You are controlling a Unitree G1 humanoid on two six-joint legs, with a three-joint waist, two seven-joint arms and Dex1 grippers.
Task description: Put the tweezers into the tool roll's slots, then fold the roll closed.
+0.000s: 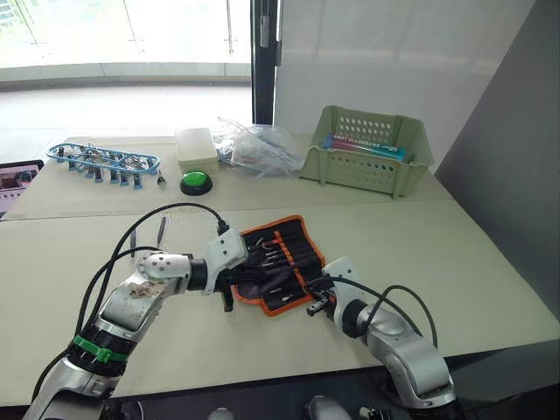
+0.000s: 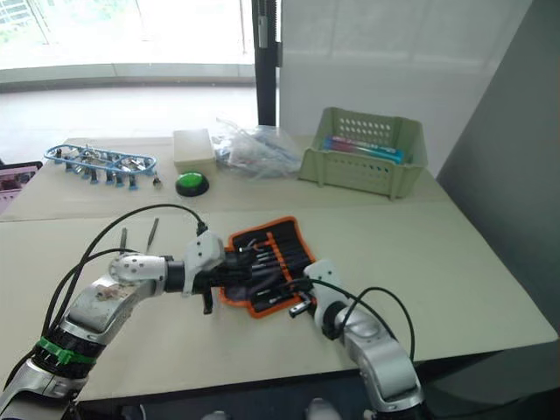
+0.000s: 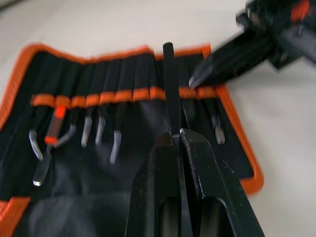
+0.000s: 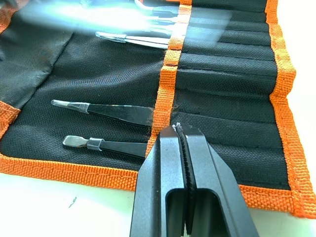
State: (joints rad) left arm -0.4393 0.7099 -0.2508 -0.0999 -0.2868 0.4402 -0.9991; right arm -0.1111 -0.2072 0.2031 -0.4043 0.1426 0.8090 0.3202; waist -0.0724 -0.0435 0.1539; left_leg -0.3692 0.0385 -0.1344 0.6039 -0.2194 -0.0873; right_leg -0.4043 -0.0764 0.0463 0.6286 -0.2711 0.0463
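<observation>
On table, open orange-trimmed tool roll point(image 1: 278, 262)

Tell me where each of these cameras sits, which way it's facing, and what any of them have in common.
Left eye, right eye: on the head, looking forward and down over both arms at the table and tool roll.
Left wrist: looks along the left gripper, shut on a tweezer above the slots.
Right wrist: looks along the shut right gripper at the roll's orange stripe.
Shared: both wrist views show the roll with tweezers already slotted.
</observation>
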